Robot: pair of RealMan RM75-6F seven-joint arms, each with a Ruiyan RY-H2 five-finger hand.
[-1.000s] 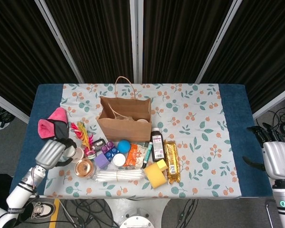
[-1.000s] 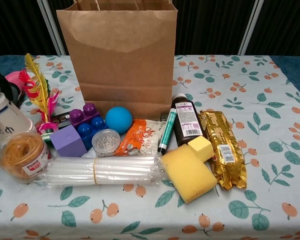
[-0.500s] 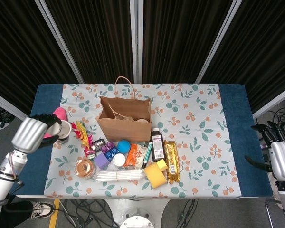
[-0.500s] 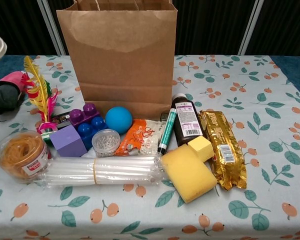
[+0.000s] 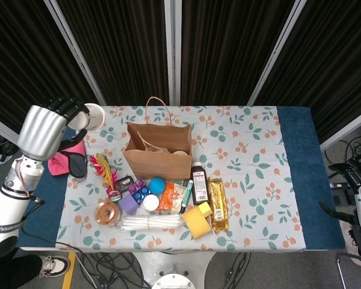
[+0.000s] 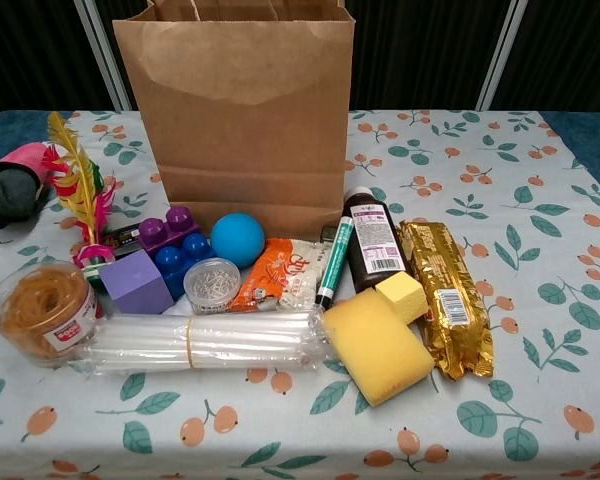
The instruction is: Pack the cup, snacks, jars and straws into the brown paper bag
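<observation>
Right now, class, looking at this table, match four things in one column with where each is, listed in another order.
1. white paper cup
2. blue rubber ball
3. gold-wrapped snack bar
4. clear-wrapped bundle of white straws

a. right of the dark bottle
b. in the left hand
c. front row, left of the yellow sponge
d. before the brown paper bag

Pairs: 1-b, 2-d, 3-a, 4-c

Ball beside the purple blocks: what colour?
Blue; the ball shows best in the chest view.
</observation>
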